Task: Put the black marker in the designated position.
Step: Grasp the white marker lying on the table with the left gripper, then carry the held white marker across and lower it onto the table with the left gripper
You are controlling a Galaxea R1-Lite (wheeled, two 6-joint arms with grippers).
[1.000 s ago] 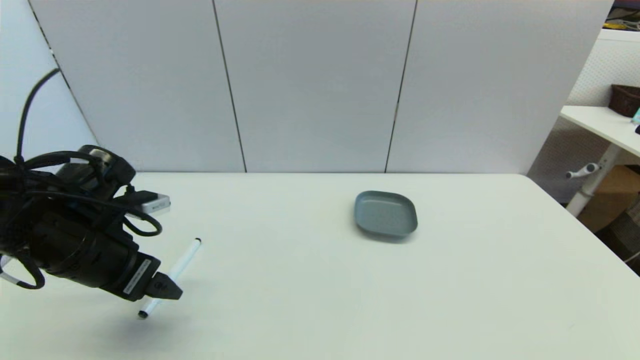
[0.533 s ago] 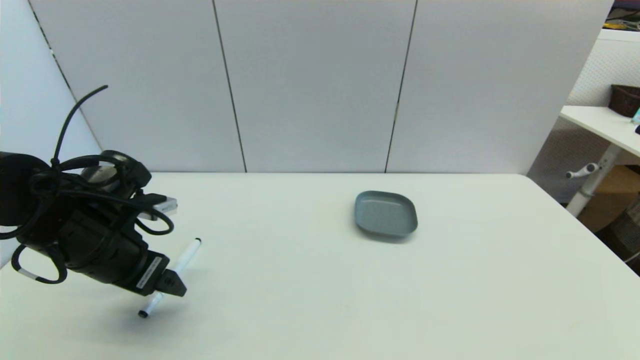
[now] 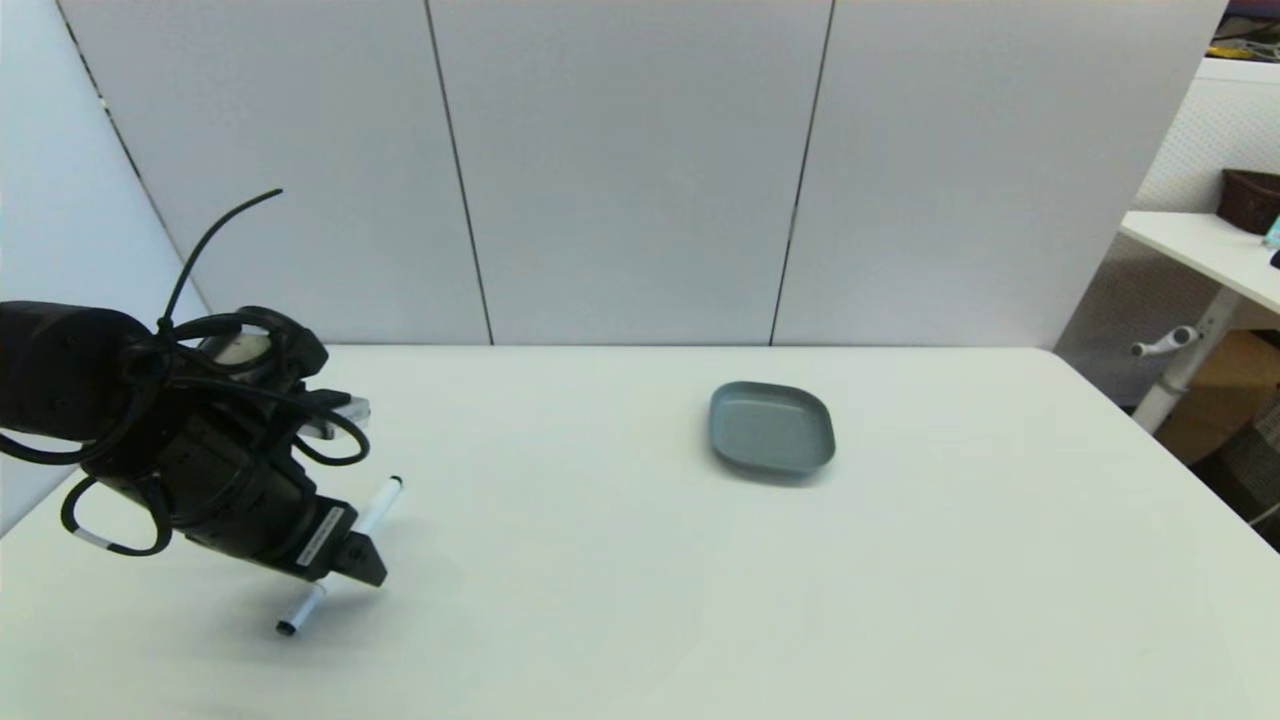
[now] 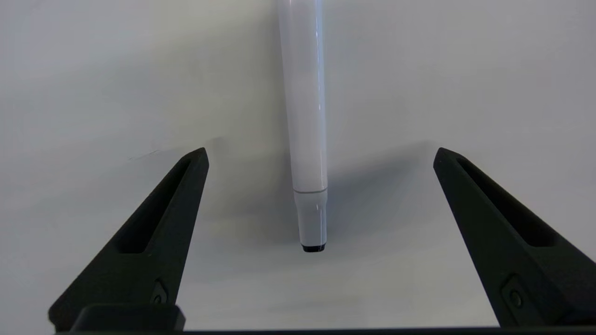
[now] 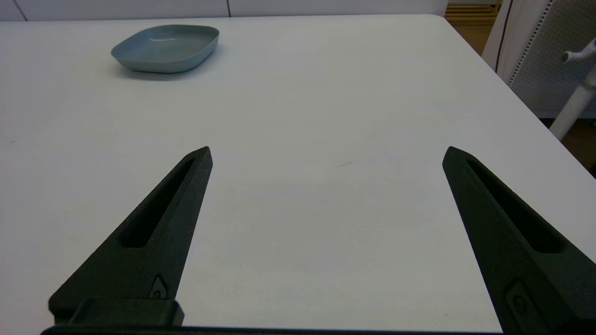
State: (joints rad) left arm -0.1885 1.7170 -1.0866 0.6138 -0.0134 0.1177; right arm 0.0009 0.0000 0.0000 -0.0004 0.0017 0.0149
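Observation:
The black marker (image 3: 379, 504), a slim white pen with black tips, lies flat and diagonal on the white table (image 3: 640, 580) at the near left. My left gripper (image 3: 356, 566) hovers low over its middle and hides that part in the head view. The left wrist view shows the marker (image 4: 305, 116) lying on the table between the two fingers of my open left gripper (image 4: 321, 150), with neither finger touching it. A grey dish (image 3: 772, 427) sits empty at mid-table, far to the right of the marker. My right gripper (image 5: 328, 149) stays open over bare table, the dish (image 5: 165, 46) beyond it.
Grey wall panels (image 3: 640, 170) stand along the table's far edge. Off the table's right edge are a second white table (image 3: 1200, 245) with a dark basket (image 3: 1250, 198) and a cardboard box (image 3: 1225, 392).
My left arm has moved to the right and forward, bringing its open fingers lower over the marker's middle. The marker and the dish have stayed put.

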